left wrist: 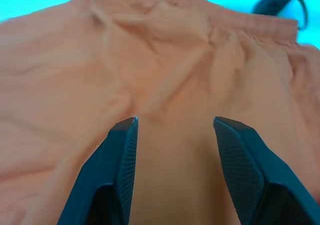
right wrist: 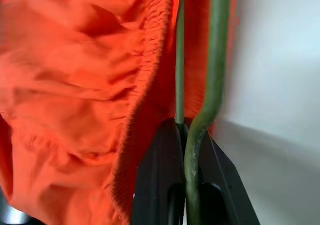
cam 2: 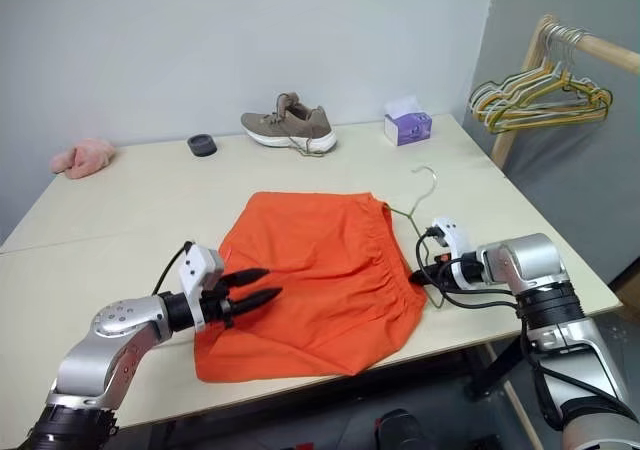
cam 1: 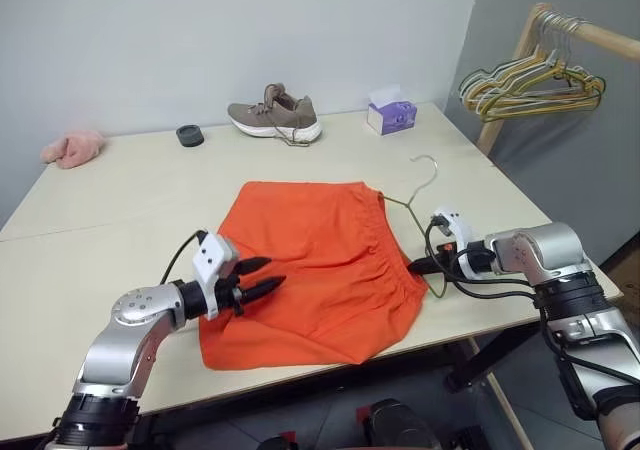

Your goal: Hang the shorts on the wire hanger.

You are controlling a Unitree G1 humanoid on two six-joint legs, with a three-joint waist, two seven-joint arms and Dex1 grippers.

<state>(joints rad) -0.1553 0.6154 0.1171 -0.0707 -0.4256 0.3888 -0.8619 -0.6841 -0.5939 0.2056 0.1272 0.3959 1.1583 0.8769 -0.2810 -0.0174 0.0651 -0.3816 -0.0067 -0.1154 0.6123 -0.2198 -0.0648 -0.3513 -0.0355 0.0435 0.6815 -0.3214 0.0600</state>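
The orange shorts (cam 1: 320,270) lie flat in the middle of the table, with the gathered waistband toward the right. The thin wire hanger (cam 1: 425,170) lies at that waistband with its hook pointing to the far side, and part of its frame is hidden by the fabric. My right gripper (cam 1: 415,266) is at the waistband's near right corner, shut on the hanger's wire (right wrist: 215,60) beside the elastic edge. My left gripper (cam 1: 262,275) hovers open over the left part of the shorts (left wrist: 165,60), nothing between its fingers (left wrist: 122,160).
A brown shoe (cam 1: 275,117), a purple tissue box (cam 1: 391,117), a small black disc (cam 1: 190,135) and a pink cloth (cam 1: 72,149) sit along the table's far side. A wooden rack with a bunch of hangers (cam 1: 530,85) stands beyond the right edge.
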